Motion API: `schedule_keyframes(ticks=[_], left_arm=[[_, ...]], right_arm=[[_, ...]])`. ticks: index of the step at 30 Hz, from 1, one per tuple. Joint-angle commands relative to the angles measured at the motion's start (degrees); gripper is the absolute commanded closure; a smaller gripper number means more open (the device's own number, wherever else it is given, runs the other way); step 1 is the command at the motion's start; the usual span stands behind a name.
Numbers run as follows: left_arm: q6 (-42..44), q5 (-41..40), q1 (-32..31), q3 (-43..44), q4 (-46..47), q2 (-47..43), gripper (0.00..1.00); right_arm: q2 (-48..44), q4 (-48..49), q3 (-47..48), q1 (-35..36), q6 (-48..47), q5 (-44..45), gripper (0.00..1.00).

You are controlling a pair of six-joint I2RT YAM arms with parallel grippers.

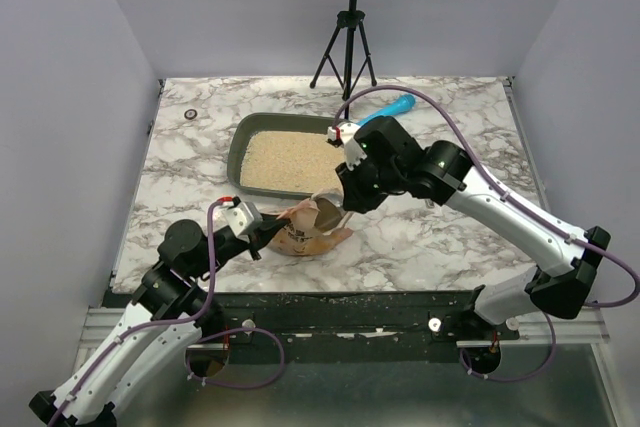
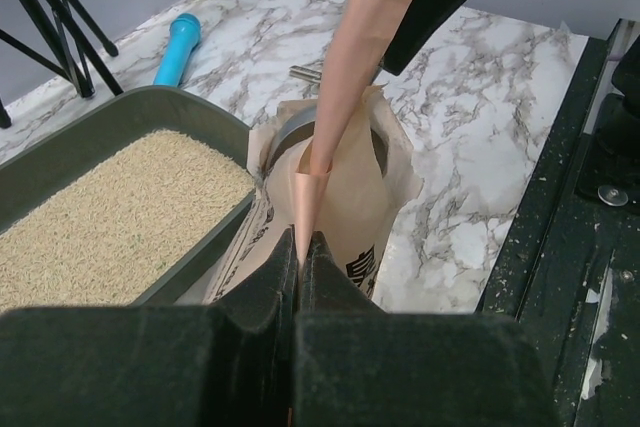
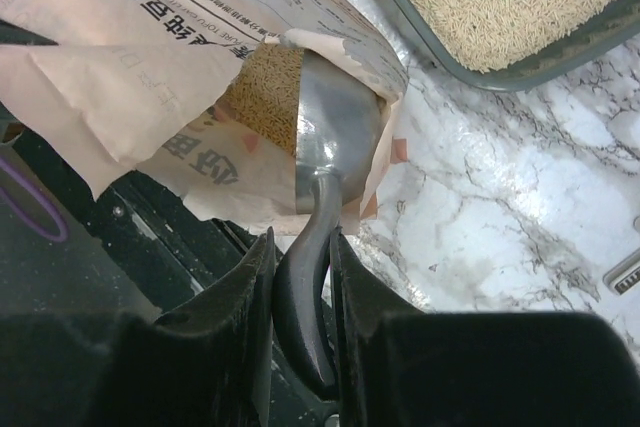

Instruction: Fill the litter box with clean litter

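Left wrist view: left pincer (image 2: 300,252) clamping bag (image 2: 350,227) lip, holding mouth open. Litter box (image 2: 110,132) sitting just left of it, clean litter (image 2: 110,227) already covering floor. Right pincer (image 3: 302,247) gripping scoop (image 3: 335,137) handle, bowl dipping into bag ahead. More scoops probably remaining. Scoop load hidden; box far end cut off.
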Motion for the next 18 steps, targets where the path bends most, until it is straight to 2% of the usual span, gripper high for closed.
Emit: schedule_keyframes(ticks=[1,5,10,15,18], left_arm=[[-0.01,0.65,-1.04,0.86,2.91,-0.15,1.00],[1.39,-0.49,-1.21,0.95,2.82,0.55,1.00],[1.48,-5.84,-1.21,1.12,1.86,1.51,1.00],[2.27,-14.01,-1.21,2.53,0.36,5.47,1.00],[3.41,-22.42,-1.21,3.14,-0.43,7.31,1.00]], right_arm=[[3.91,-9.32,6.36,-1.73,2.09,13.03,0.99],[6.10,-7.32,2.77,-1.82,2.53,8.11,1.00],[8.04,-0.56,-3.20,-3.66,4.19,1.71,0.99],[7.34,7.97,-11.64,-7.61,6.04,-8.84,1.00],[6.55,15.08,-17.61,-10.51,7.79,-16.57,0.99]])
